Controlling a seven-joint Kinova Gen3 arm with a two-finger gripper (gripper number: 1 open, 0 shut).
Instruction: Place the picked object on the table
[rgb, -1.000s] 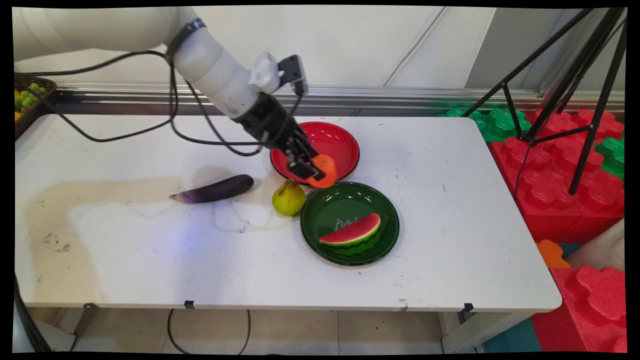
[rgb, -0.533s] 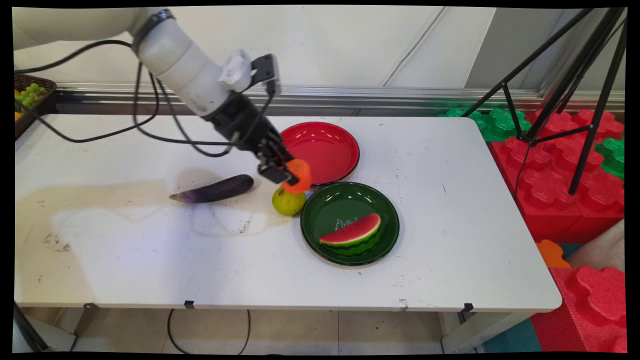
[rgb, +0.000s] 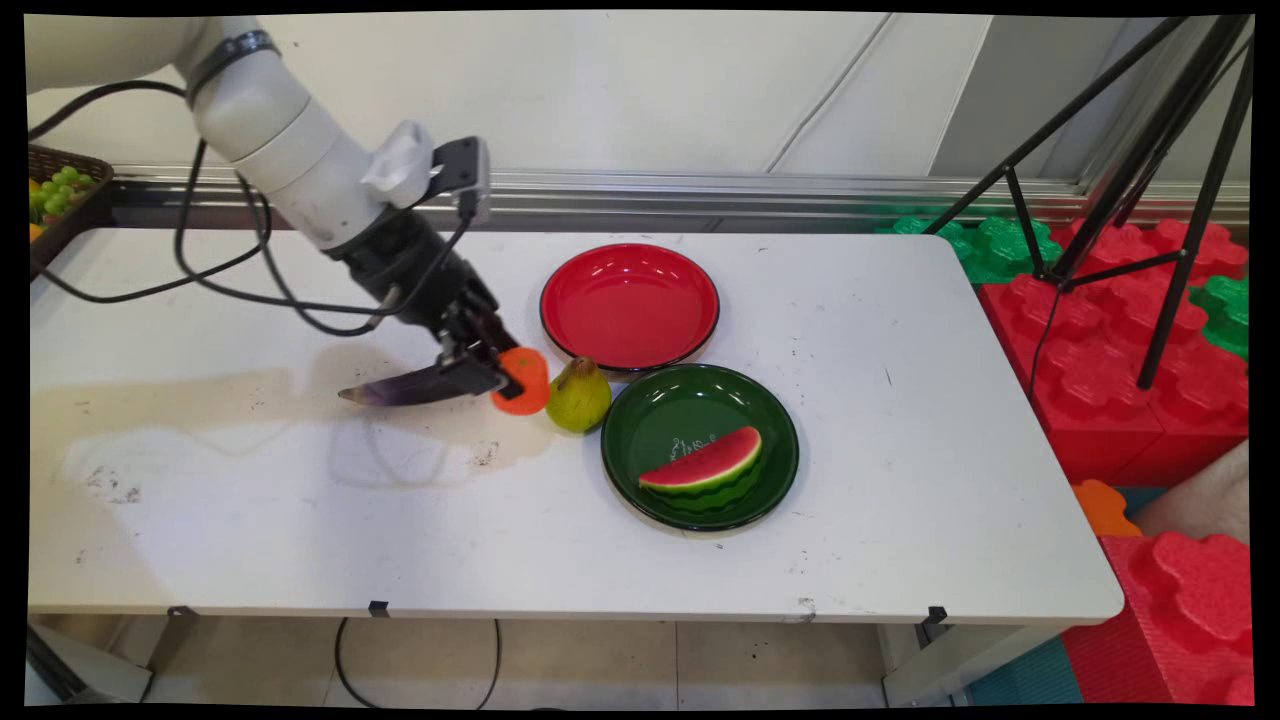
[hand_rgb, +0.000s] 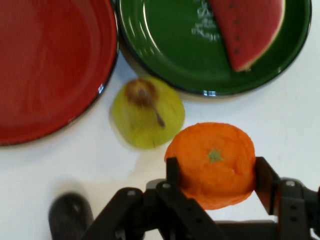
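1. Orange (rgb: 523, 379) is pinched between the two fingers of the gripper (rgb: 500, 378), left of centre in the main view, just left of the pear (rgb: 578, 394) and over the thick end of the eggplant (rgb: 405, 386).
2. One second ago the held orange was over the near rim of the red plate (rgb: 629, 305); half a second ago it was above the pear; it now sits further left and lower.
3. Green plate (rgb: 698, 445) with the watermelon slice (rgb: 702, 464), the red plate, pear and eggplant are unchanged on the white table (rgb: 900, 400).
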